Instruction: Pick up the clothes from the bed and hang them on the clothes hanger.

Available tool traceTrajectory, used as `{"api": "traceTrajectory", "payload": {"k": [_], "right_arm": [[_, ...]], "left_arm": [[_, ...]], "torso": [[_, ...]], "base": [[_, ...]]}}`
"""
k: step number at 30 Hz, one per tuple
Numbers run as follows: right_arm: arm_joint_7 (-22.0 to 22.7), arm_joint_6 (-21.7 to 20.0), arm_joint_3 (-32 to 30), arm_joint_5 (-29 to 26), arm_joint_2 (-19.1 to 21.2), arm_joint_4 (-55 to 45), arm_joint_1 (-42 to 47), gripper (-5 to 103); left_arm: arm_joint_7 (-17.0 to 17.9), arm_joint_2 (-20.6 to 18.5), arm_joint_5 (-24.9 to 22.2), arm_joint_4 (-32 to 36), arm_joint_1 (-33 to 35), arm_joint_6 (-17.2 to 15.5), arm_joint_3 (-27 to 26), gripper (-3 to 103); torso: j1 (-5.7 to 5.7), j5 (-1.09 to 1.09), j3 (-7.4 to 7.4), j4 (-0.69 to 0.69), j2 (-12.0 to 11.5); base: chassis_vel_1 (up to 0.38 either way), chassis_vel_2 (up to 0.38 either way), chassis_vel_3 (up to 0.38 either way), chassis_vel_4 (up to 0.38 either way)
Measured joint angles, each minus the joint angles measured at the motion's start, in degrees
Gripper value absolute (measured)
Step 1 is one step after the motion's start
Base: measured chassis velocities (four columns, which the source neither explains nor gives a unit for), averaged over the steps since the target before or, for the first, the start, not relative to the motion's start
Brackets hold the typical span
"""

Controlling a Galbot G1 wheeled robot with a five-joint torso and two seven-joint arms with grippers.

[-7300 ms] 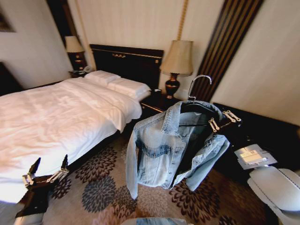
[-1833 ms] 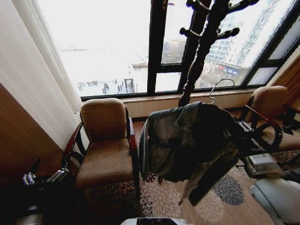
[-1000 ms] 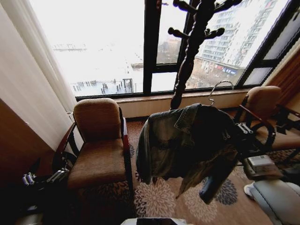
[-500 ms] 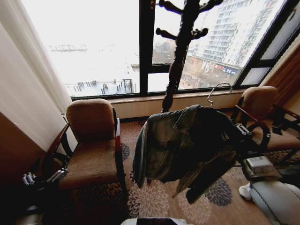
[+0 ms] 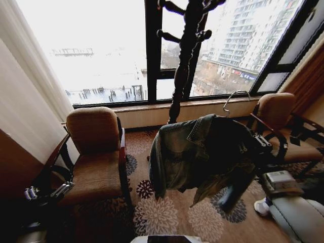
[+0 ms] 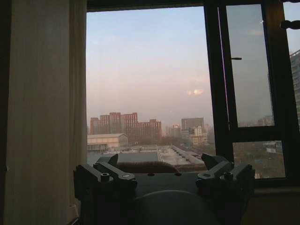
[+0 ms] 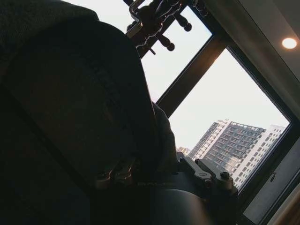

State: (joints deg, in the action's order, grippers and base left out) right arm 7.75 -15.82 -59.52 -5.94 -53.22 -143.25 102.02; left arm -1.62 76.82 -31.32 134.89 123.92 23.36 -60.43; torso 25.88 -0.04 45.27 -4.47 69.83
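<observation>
1. Across the last two seconds the head view has slid sideways: the dark turned-wood coat stand (image 5: pixel 183 55) has drifted from right of centre toward the middle of the picture. That is the camera turning with the robot, not the furniture moving. Seven seconds ago the bed was ahead; now the window bay is.
2. The light-blue washed denim jacket (image 5: pixel 195 154) is off the bed, draped on the thin black coat hanger with a silver hook (image 5: pixel 234 99), hanging just in front of the coat stand's lower post and a little to its right.
3. The right gripper (image 5: pixel 258 146) is clamped on the hanger's shoulder through the denim, carrying the load a little lower than before. My judgement: only hooking it onto a peg remains.
4. The left gripper (image 5: pixel 46 192) waits low, well left of the stand, its jaws spread and empty.
5. A brown upholstered armchair with dark wooden arms (image 5: pixel 93 157) sits left of the stand, a second similar armchair (image 5: pixel 277 121) to its right. The gap between them leads to the pegs, and the swinging hem could brush either arm.
</observation>
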Motion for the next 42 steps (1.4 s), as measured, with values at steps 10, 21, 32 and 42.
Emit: {"api": "traceTrajectory", "payload": {"k": [10, 21, 32, 42], "right_arm": [[-0.08, 0.07, 0.46, -0.15, -0.05, 0.00, -0.55, 28], [-0.24, 0.38, 0.47, -0.29, -0.02, 0.00, -0.44, 28], [-0.35, 0.85, 0.13, -0.80, 0.46, 0.02, -0.46, 28], [-0.47, 1.12, 0.70, -1.22, 1.21, 0.02, -1.34, 28]], "left_arm": [[0.00, 0.00, 0.00, 0.00, 0.00, 0.00, 0.00, 100], [0.00, 0.00, 0.00, 0.00, 0.00, 0.00, 0.00, 100], [0.00, 0.00, 0.00, 0.00, 0.00, 0.00, 0.00, 100], [0.00, 0.00, 0.00, 0.00, 0.00, 0.00, 0.00, 100]], "torso": [[0.00, 0.05, 0.00, 0.00, 0.00], [0.00, 0.04, 0.00, 0.00, 0.00], [0.00, 0.04, 0.01, 0.00, -0.01], [0.00, 0.04, 0.00, 0.00, -0.01]], "base": [[-0.020, -0.001, 0.019, -0.002], [-0.122, 0.011, 0.127, -0.008], [-0.169, 0.020, 0.164, -0.014], [-0.143, 0.032, 0.138, -0.023]]}}
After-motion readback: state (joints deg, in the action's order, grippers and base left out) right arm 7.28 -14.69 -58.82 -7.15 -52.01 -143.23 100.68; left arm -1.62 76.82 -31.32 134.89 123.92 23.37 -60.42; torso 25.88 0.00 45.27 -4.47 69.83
